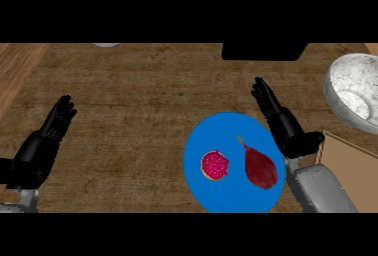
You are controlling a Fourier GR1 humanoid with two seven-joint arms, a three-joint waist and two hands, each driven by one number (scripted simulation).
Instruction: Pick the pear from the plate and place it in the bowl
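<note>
On the blue plate (225, 132) the dark red pear (260, 168) lies toward the right side, next to a cut pink fruit (215, 165). My right hand (286, 125) is at the plate's right rim, fingers straight, holding nothing. My left hand (44, 142) rests well left of the plate, also open, and the bowl (354, 92) sits beyond the plate's right.

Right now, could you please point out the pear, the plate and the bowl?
pear (261, 170): head view, middle of its body.
plate (225, 132): head view, bare upper surface.
bowl (353, 85): head view, inner wall.
</note>
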